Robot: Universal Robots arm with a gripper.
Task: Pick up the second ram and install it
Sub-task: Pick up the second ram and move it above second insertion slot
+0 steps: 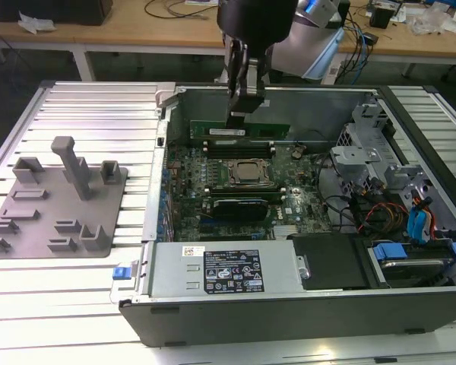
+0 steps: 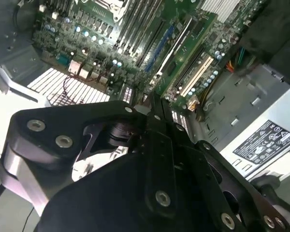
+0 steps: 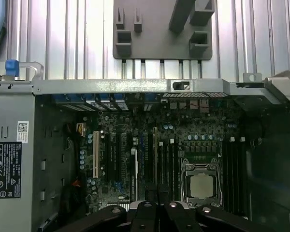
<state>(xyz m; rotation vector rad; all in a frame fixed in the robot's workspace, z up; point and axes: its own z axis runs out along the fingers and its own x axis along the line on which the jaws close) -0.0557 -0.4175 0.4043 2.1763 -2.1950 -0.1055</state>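
Green ram [image 1: 270,128] in gripper [image 1: 239,120], exterior view

The black robot arm [image 1: 255,19] points straight down into the open grey metal computer case [image 1: 304,323]. Its dark two-finger gripper [image 1: 239,119] is pinched on the thin green second ram [image 1: 272,126].

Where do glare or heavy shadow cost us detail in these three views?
Exterior view: the table glares white at its near edge, while the case is evenly lit. Second wrist view: the gripper looms dark, with a washed-out patch beside it. First wrist view: deep shadow past the processor socket.
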